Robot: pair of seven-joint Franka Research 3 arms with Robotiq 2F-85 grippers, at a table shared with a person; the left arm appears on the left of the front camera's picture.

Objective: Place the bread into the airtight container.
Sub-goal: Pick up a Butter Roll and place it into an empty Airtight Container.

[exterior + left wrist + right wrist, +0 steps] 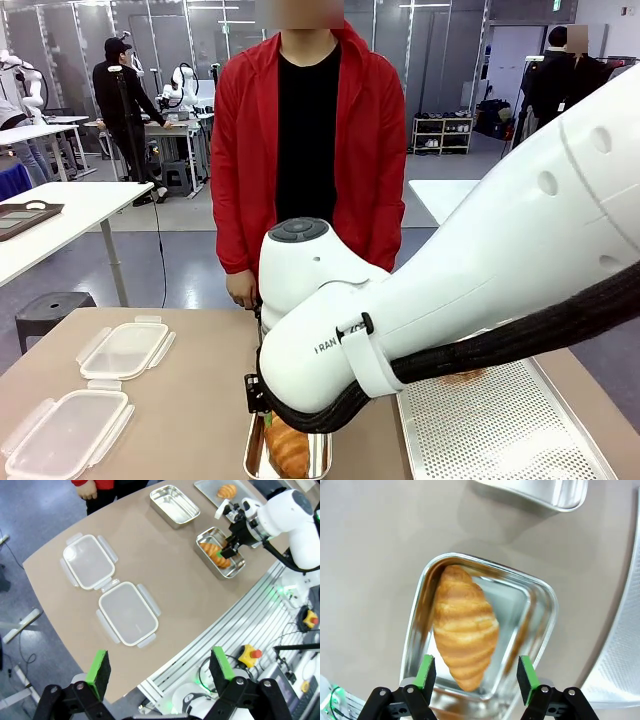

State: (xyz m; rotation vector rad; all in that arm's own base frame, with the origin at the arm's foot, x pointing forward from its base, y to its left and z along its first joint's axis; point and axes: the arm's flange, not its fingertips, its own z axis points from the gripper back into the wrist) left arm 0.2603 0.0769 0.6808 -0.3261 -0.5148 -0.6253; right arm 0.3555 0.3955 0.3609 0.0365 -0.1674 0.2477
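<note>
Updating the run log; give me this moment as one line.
right jaws: open over croissant | croissant: lying in steel container | left jaws: open, empty | second croissant: on tray

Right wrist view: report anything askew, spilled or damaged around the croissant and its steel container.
Nothing stands out. The golden-brown croissant lies whole inside the shiny rectangular steel container, close along one long wall, with no crumbs on the tan table. The right hand hovers open above it.
</note>
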